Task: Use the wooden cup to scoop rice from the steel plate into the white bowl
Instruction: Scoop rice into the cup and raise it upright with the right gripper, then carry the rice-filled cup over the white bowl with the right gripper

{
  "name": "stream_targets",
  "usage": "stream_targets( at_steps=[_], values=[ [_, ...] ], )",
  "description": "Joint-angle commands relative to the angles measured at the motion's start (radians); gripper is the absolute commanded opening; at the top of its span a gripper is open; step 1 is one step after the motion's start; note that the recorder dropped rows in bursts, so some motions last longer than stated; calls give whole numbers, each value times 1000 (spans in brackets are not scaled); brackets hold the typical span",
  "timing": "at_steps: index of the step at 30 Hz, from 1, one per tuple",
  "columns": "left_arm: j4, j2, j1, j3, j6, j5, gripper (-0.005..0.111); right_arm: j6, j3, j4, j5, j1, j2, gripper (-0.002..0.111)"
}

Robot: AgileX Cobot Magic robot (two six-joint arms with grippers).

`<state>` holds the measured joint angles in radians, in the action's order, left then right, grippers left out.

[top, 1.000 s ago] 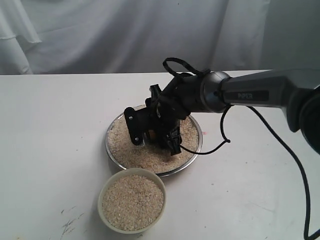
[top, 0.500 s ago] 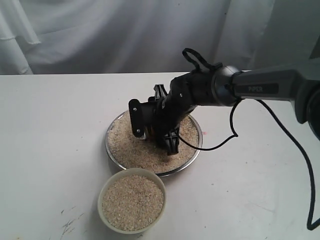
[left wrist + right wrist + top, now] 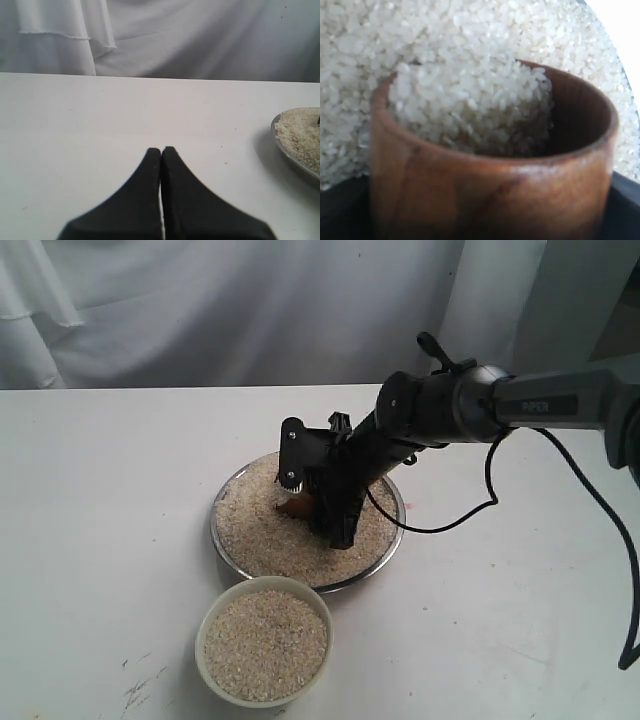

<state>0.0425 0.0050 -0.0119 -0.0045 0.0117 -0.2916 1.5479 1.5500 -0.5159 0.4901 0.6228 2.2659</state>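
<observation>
My right gripper (image 3: 318, 495) is clamped on the cup (image 3: 293, 507), which is tipped down into the rice (image 3: 255, 532) on the plate (image 3: 222, 537). Grains are heaped inside the cup. The bowl (image 3: 200, 642), full of rice, sits just beside the plate. My left gripper (image 3: 161, 152) is over the table (image 3: 75, 125), with its fingers pressed together on nothing.

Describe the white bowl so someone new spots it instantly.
On the white table, find the wide steel plate of rice near the middle. Just beside its rim, on the camera's side, sits the white bowl. It is the smaller dish: cream, thick-rimmed, matte rather than shiny metal.
</observation>
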Motion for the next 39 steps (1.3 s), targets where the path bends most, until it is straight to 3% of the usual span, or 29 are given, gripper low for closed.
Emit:
stream_targets(
  at_steps=[1, 17, 32, 39],
  values=[
    [1, -5, 2, 5, -3, 6, 0, 46, -16, -88, 58, -24, 11, 0],
    [1, -5, 2, 5, -3, 6, 0, 34, -16, -244, 110, -105, -143, 0],
    [1, -5, 2, 5, -3, 6, 0, -83, -22, -163, 287, -110, -266, 0],
    [1, -5, 2, 5, -3, 6, 0, -57, -143, -91, 255, -110, -343, 0]
  ],
)
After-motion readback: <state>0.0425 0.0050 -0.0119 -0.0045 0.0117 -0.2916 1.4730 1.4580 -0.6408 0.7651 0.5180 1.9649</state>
